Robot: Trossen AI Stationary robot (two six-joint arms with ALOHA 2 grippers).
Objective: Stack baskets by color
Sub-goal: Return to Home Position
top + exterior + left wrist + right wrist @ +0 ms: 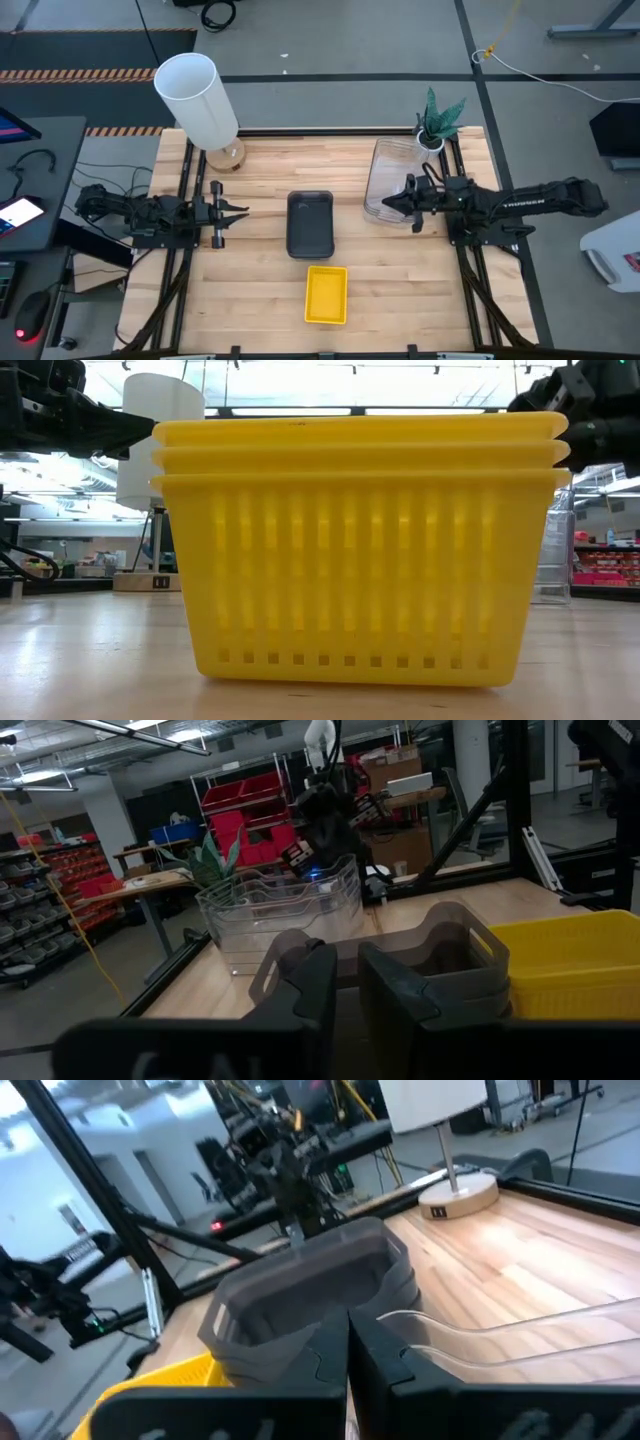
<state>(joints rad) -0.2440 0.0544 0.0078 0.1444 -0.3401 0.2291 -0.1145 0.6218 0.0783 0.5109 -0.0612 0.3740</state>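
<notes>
The wooden table [260,300] is filling the middle of the high view and carrying three sorted piles, one per colour, which is why each kind is sitting in its own spot, apart from the others. The white lamp [195,95] is standing at the upper left of the frame, on the table's edge and away from the bins. The stack of clear bins [385,165] is lying right of centre toward the top, nested one inside another. The stack of dark grey bins [310,225] is sitting at the centre. The stack of yellow bins [326,295] is resting just below it at the bottom centre. The low view is showing three yellow rims nested closely, so that pile is looking complete. The left arm is waiting at the left of the frame, its left tool [232,213] pointing toward the grey stack with fingers slightly spread and gripping nothing. The right tool [388,204] is hovering over the lower part of the clear stack, fingers pressed nearly together and empty. With nothing in either tool, the sorting is looking finished, and both arms are probably only needing to settle at rest. The small potted plant [438,118] is standing at the upper right, just beside the clear stack
</notes>
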